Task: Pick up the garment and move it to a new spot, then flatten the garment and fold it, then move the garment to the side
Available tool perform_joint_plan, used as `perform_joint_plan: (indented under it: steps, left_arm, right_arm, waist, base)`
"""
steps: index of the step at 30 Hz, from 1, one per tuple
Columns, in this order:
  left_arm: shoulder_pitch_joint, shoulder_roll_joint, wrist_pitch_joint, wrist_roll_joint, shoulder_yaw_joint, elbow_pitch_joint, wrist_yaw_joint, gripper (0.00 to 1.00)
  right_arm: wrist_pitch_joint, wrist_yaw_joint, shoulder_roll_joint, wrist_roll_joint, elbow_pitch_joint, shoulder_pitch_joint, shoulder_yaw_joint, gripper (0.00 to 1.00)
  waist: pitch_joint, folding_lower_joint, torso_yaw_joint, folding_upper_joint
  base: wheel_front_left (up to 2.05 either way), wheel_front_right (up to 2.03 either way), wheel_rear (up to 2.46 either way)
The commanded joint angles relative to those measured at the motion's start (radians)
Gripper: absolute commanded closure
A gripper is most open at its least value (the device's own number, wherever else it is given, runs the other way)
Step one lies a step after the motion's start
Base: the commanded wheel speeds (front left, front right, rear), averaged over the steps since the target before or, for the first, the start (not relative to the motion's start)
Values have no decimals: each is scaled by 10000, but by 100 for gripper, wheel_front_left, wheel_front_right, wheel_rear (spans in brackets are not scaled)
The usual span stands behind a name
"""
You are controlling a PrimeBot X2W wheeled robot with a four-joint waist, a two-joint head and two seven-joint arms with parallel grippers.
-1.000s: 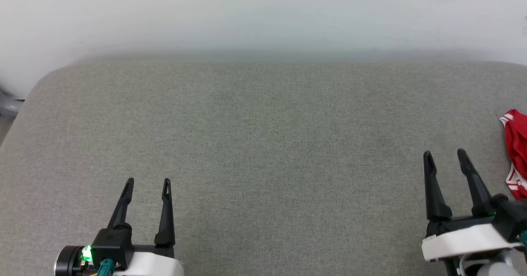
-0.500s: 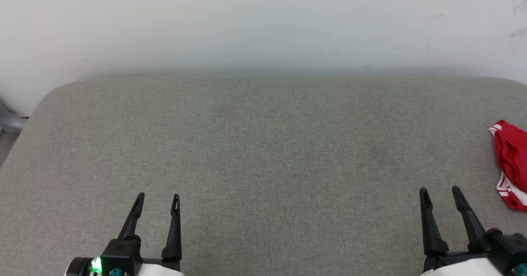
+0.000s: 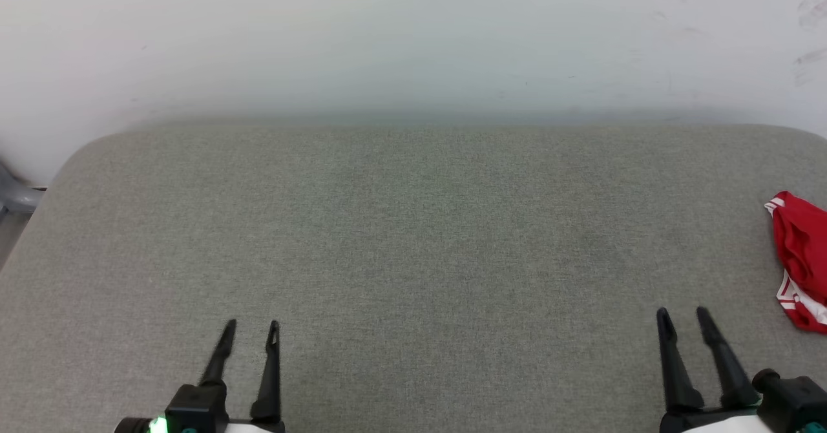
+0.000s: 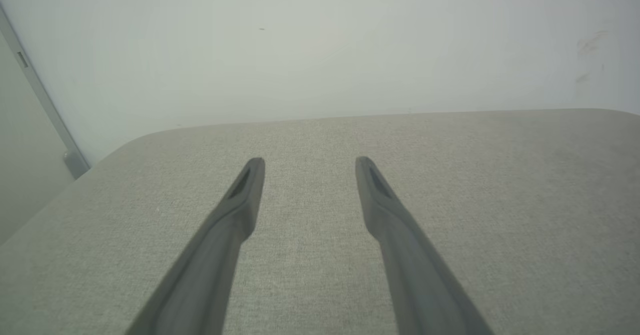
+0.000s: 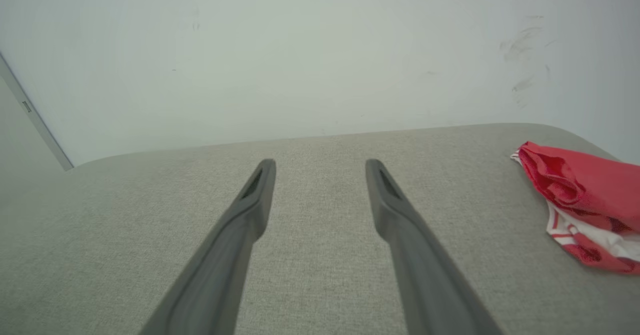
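The garment [image 3: 801, 258] is a folded red bundle with red-and-white striped trim, lying at the far right edge of the grey padded table [image 3: 413, 239], partly cut off by the frame. In the right wrist view the garment [image 5: 585, 205] lies to the right of my fingers. My right gripper [image 3: 683, 315] stands open and empty near the front right, a short way left of the garment. At the front left, my left gripper [image 3: 252, 327] is open with nothing in it. Both point toward the wall.
A pale wall [image 3: 413, 39] runs directly behind the table's rounded back edge. A grey fitting [image 3: 13, 194] shows past the table's left corner. Bare grey fabric stretches between the two grippers.
The head view has tilted up, so the table sits lower in frame. Both grippers have drawn back toward the bottom edge, still open. The garment lies as before.
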Motion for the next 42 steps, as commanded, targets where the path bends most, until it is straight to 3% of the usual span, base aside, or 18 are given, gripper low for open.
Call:
perform_joint_plan:
  steps: [1, 4, 22, 42]
  left_arm:
    - [6, -10, 3, -20, -2, 70, -3, 100]
    - [84, -56, 59, -82, 2, 378, -5, 100]
    - [-491, -80, 932, -3748, 360, 767, -272, 100]
    - [-1000, -102, 1711, -7017, 672, 1107, -517, 100]
  right_arm:
    - [4, 0, 0, 16, 64, 3, 3, 100]
    - [32, 0, 0, 67, 334, 46, 19, 100]
    - [725, -2, -169, 3566, 722, -525, 68, 100]
    - [1409, -4, -258, 6613, 1076, -1045, 30, 100]
  waist:
    - [0, 0, -1, -1]
    - [0, 0, -2, -1]
    - [1, 0, -32, -1]
    - [2, 0, -67, -1]
  base:
    - [0, 0, 0]
    - [0, 0, 0]
    - [0, 0, 0]
    - [0, 0, 0]
